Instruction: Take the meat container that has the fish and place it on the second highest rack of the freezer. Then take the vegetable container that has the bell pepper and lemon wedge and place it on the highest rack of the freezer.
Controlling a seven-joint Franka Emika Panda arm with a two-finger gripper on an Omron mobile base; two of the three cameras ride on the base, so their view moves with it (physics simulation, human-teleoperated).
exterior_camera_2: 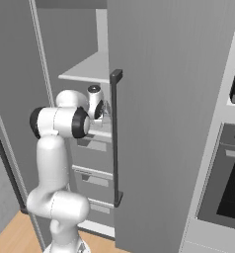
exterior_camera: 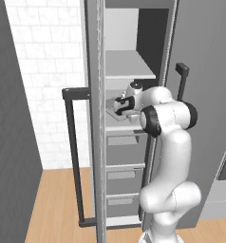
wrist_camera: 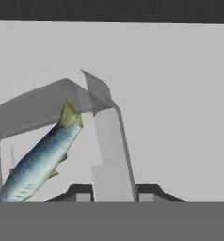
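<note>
I see my gripper (wrist_camera: 113, 194) clamped on the near wall of the meat container (wrist_camera: 107, 141), one fingertip on each side. The fish (wrist_camera: 38, 160) lies inside it. The container appears to rest on the freezer's (exterior_camera: 129, 61) lower shelf board (exterior_camera: 127, 127).

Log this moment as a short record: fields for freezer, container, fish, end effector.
freezer: door open, two shelf boards above grey drawers
container: pale tray over the lower shelf board; whether it rests there cannot be told
fish: lying inside the tray, tail toward its far corner
end effector: reached into the freezer, a fingertip on each side of the tray's near wall
</note>
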